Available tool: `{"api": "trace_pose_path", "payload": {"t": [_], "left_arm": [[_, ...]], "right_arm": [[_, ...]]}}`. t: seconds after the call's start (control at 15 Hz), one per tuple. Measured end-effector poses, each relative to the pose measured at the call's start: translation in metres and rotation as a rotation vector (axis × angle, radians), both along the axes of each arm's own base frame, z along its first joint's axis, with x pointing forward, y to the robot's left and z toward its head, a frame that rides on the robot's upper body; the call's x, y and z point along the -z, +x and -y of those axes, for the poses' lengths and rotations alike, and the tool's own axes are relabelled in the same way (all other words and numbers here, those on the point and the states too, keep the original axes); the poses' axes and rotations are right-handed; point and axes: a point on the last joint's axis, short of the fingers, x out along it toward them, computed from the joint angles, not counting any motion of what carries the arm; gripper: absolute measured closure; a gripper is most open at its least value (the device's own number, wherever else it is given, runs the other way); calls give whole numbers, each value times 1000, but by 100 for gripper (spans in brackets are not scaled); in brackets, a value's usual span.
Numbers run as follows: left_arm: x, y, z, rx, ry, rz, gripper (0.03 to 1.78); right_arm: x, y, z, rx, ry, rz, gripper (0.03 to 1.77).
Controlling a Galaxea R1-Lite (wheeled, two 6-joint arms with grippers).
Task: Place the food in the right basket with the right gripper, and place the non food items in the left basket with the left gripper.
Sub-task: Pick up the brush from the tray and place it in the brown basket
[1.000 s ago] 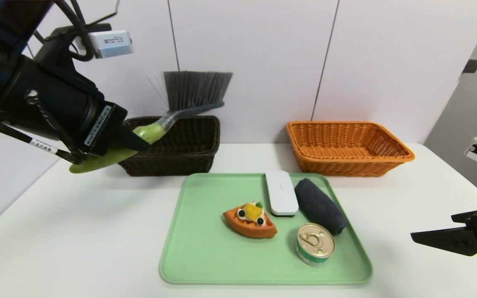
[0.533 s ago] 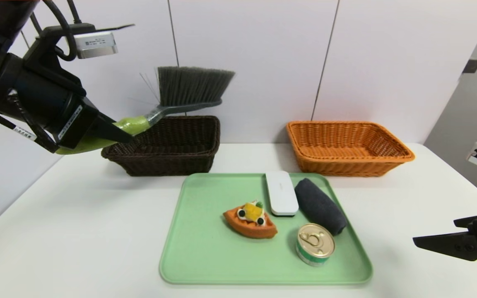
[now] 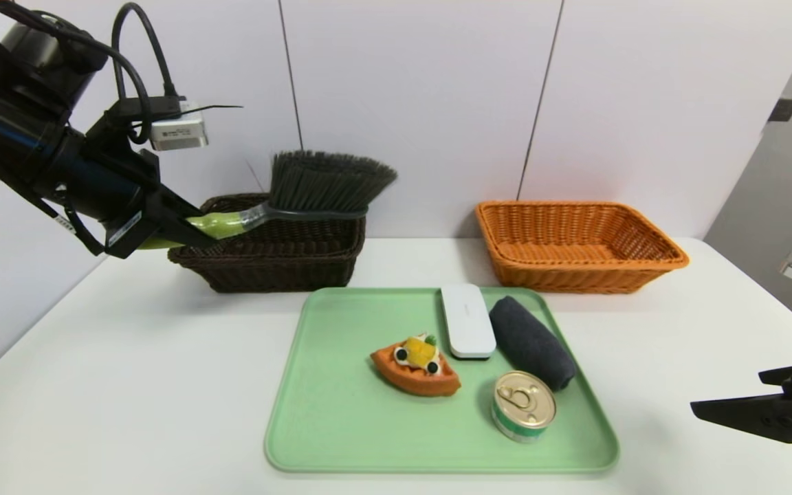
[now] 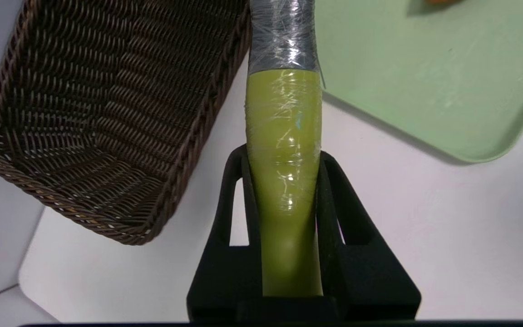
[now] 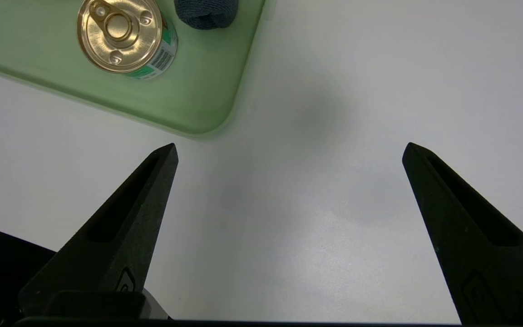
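The left pincer point(image 3: 193, 230) sits left of the left basket point(image 3: 279, 265), its brush point(image 3: 300, 196) reaching over it. The tray point(image 3: 327, 412) lies right of it, nearer the robot.

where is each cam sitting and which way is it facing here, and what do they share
Head view: on the robot's head, looking forward and down at the table, green tray and both baskets; both arms show at the edges.
Left wrist view: on the left wrist, looking along the left gripper shut on the brush, with the dark basket beyond.
Right wrist view: on the right wrist, looking down past the open right gripper at bare table.
Shared: the right wrist and head views both show the can and rolled cloth on the tray.
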Motion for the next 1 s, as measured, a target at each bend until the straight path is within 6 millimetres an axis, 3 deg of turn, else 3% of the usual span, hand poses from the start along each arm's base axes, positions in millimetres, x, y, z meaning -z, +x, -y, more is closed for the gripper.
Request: {"api": "trace_pose_path", "payload": {"t": [0.4,1.0], "left_arm": [[25,48,-32,52,34,76,145],[61,100,-39,19,-49,113,145]], "right_arm": [[3,-4,1,-1,-3,-6,9],[7,-8,1,-4,-8,-13,9]]}}
